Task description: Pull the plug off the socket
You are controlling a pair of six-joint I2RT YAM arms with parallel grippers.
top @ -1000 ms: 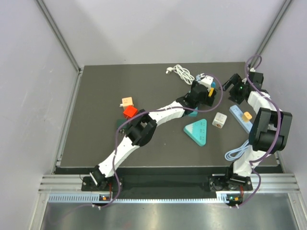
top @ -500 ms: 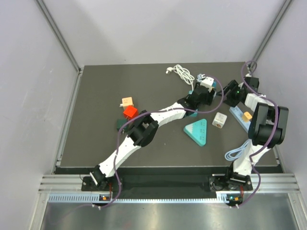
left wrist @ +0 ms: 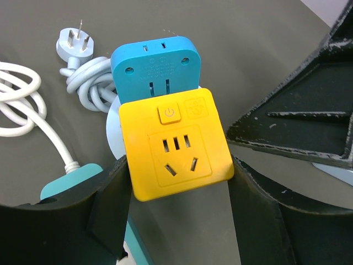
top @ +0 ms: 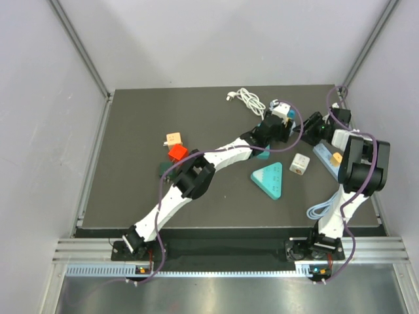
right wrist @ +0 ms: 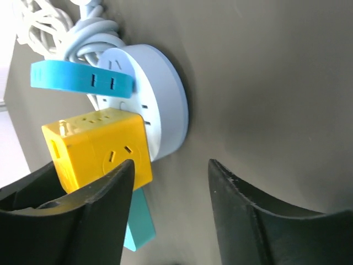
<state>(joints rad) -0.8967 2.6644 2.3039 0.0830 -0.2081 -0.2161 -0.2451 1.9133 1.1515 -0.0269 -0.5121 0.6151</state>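
Worktop: dark and matte; every item below is carried on it.
Blocks: a red block and an orange-topped block are seen near each other on the left, well apart from the socket.
White cable: coiled loosely towards the far edge, its three-pin end lying free.
Teal triangle: laid flat, nearer the arm bases than the socket.
Left end effector: reached out over the far right of the worktop and closed on the yellow plug, one finger pressed to each side of it.
Yellow plug: a cube adapter, still seated on the round socket; its three-pin face and power button are turned to the left wrist camera.
Blue adapter: also seated on the socket, touching the yellow plug on its far side.
Round socket: pale blue, lying on the worktop with its own cable bundled beside it.
White cube: set just right of the triangle.
Right end effector: fingers partly open and gripping nothing, held just beside the socket and plug.
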